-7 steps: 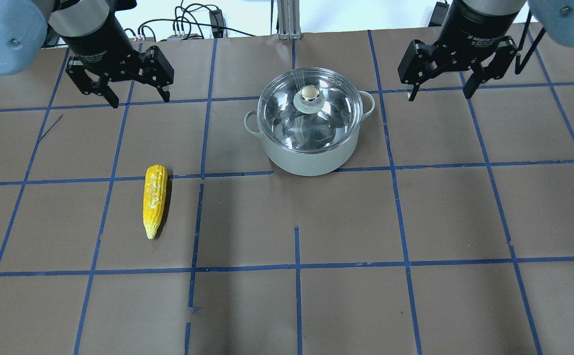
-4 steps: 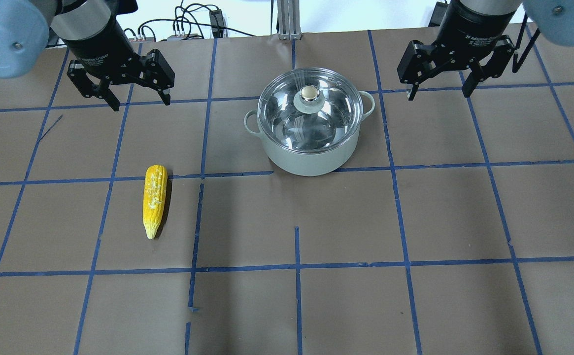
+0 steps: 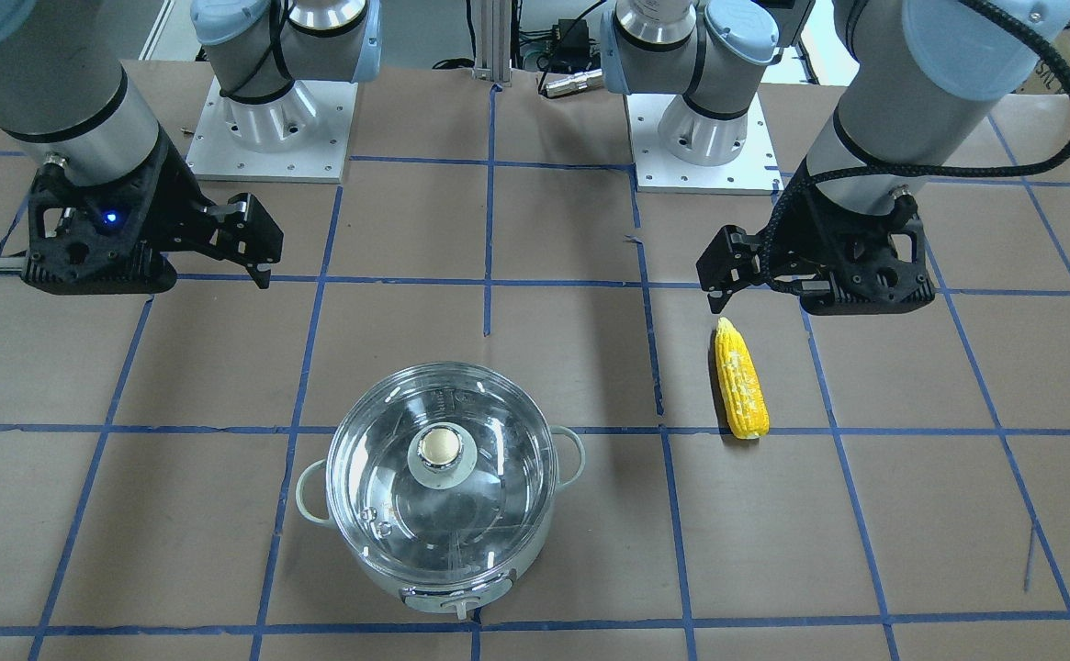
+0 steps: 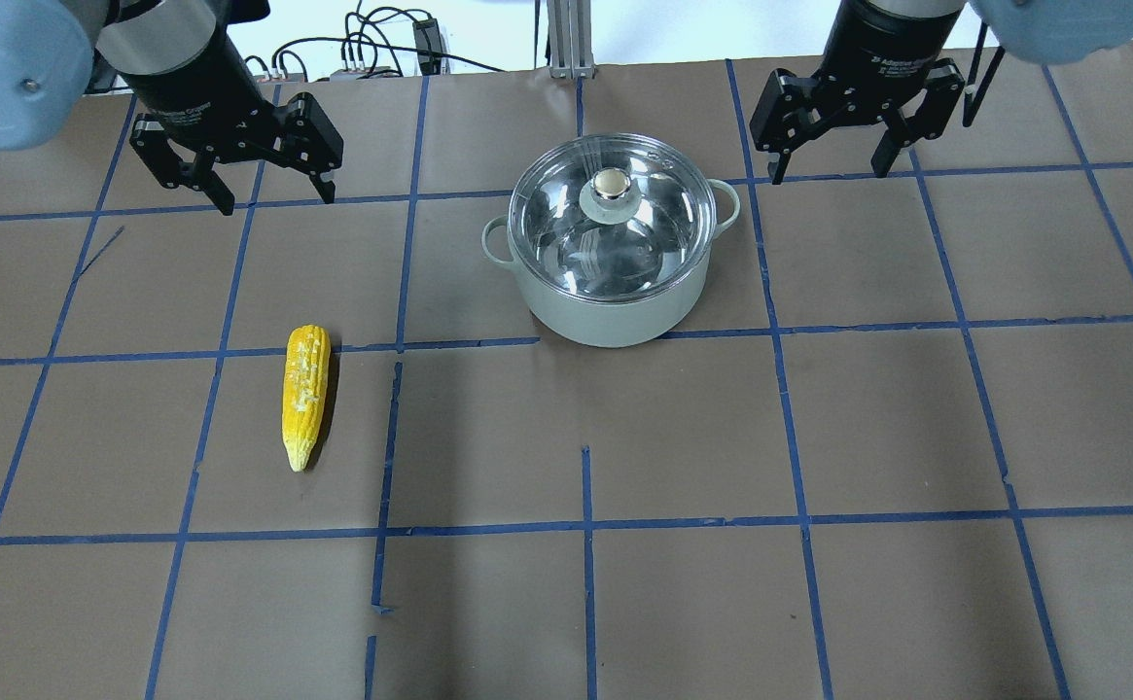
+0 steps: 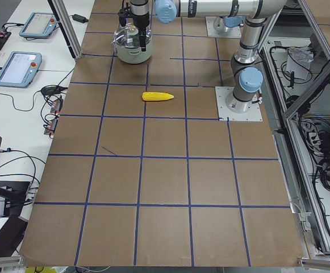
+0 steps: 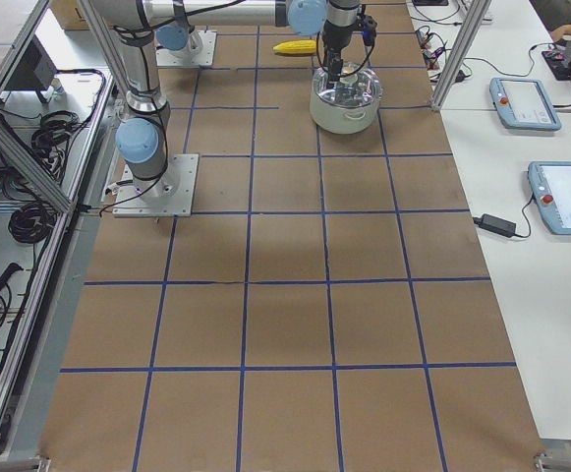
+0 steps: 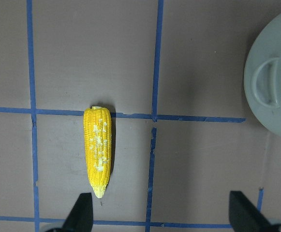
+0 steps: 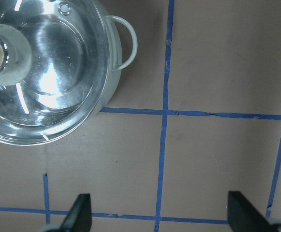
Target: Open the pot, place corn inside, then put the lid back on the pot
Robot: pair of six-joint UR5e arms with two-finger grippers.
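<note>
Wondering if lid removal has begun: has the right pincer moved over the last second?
Yes. In the overhead view the right pincer has shifted left, closer to the pot, which has stayed put.

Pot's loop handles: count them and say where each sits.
2: one handle on the pot's side facing the corn, the other handle on the opposite side.

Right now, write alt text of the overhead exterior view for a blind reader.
A pale green pot, glass lid on, sits upper centre on the table; the corn lies lower left. The left gripper and right gripper hover open at the top.
</note>
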